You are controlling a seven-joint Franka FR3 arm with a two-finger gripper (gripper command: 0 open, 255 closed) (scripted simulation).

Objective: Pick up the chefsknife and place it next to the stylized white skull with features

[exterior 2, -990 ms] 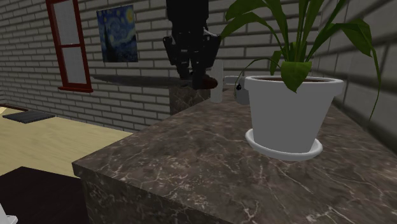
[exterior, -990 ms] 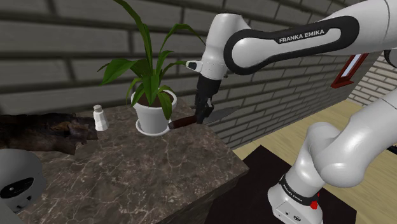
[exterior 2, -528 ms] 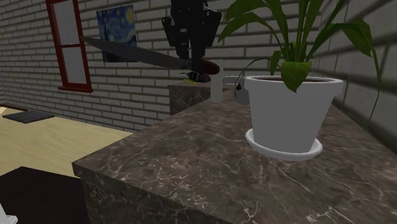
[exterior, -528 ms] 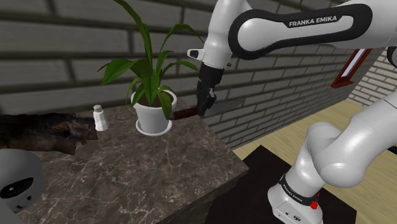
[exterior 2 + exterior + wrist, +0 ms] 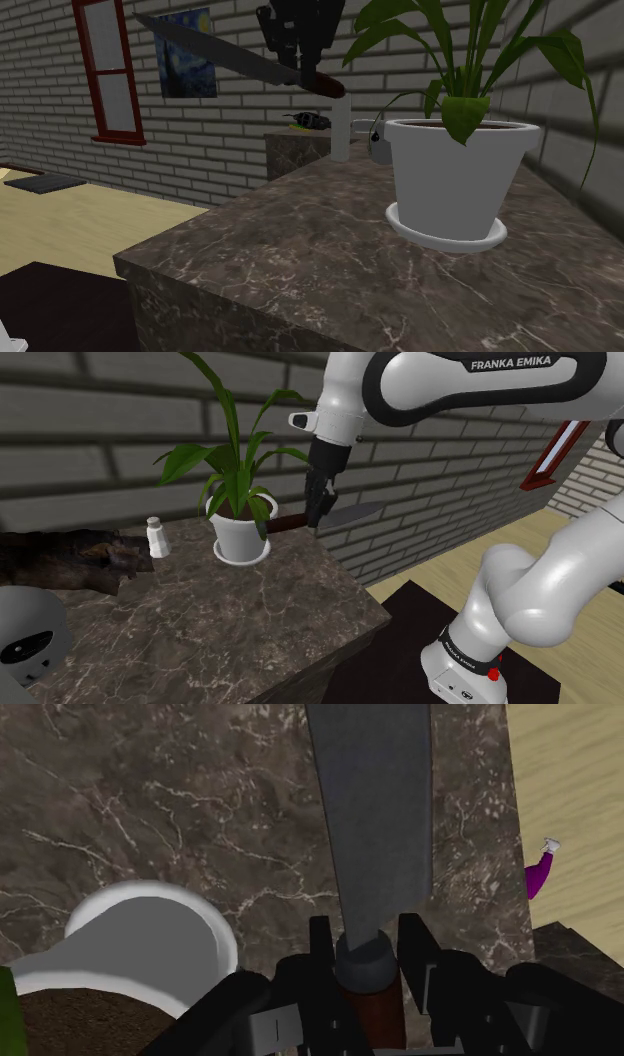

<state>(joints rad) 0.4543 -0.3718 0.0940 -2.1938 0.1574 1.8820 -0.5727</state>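
My gripper (image 5: 318, 518) hangs above the marble counter's far right corner, shut on the chef's knife (image 5: 345, 514). The knife has a dark grey blade and a brown handle (image 5: 288, 524) that points toward the plant pot. In the second exterior view the knife (image 5: 225, 52) slants in the air, blade tip raised, under the gripper (image 5: 305, 68). In the wrist view the fingers (image 5: 412, 949) clasp the knife (image 5: 375, 824) at its bolster, blade pointing away over the counter. The pale skull (image 5: 25, 637), with dark features, stands at the shoulder view's lower left, far from the gripper.
A white pot (image 5: 240, 532) with a green plant stands on the marble counter (image 5: 230, 622), close beside the gripper. A small white shaker (image 5: 155, 537) stands left of the pot. The counter's edge drops to a wood floor; a small purple object (image 5: 540, 874) lies there.
The gripper has risen with the knife and shifted slightly. The knife has tilted, its blade tip now higher than the handle.
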